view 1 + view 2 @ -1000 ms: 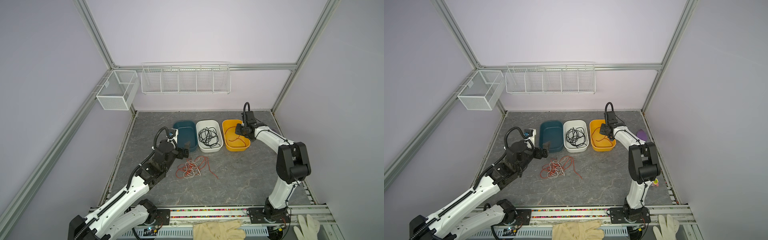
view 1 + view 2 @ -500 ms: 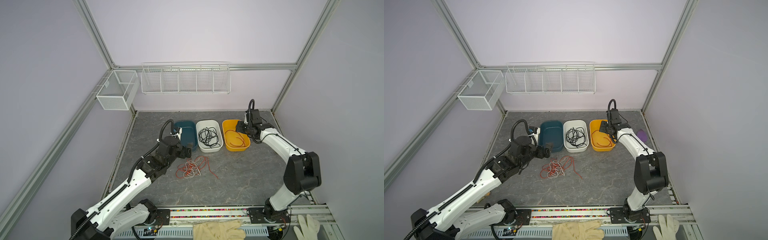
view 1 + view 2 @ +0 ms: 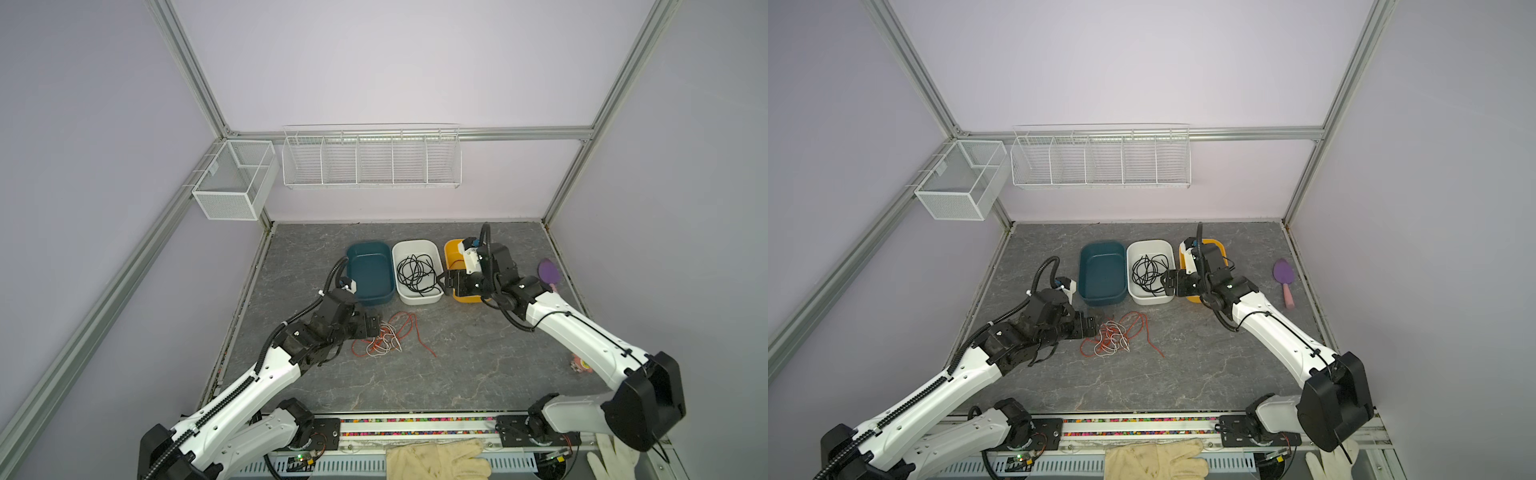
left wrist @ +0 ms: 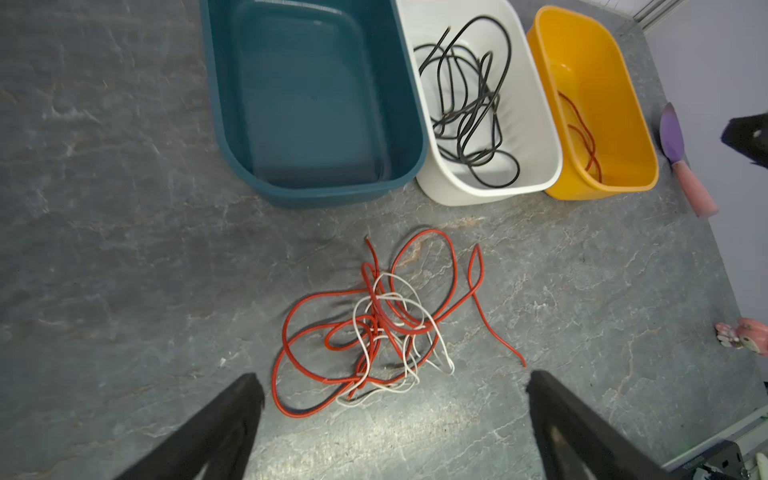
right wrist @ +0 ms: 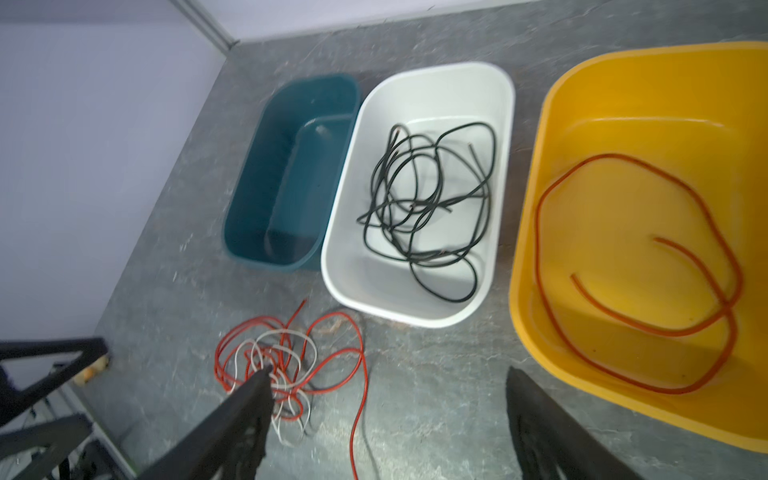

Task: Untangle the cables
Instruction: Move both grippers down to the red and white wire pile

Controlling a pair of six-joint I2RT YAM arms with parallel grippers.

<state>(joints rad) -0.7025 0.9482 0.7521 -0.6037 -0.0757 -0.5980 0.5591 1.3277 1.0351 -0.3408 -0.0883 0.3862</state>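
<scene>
Red-orange and white cables (image 3: 386,338) are lying knotted on the mat (image 3: 457,374) in front of the white bin (image 3: 417,298) in both top views. The left gripper (image 3: 371,326) is hovering with jaws wide apart at the knot's edge. The right gripper (image 3: 453,283), jaws also spread, is hanging near the white bin's front corner.

In the left wrist view, white strands are threading through red loops. A pinch is likely risking two colours at once and tightening the knot, and a long pull is risking dragging the whole clump.

In the right wrist view, three bins are showing. The teal bin (image 5: 253,255) is sitting empty beside the white bin. Black cables (image 5: 415,199) are piling inside the white bin, too overlapped to number. One red cable (image 5: 602,157) is curling in the yellow bin (image 5: 524,249) on its other side.
</scene>
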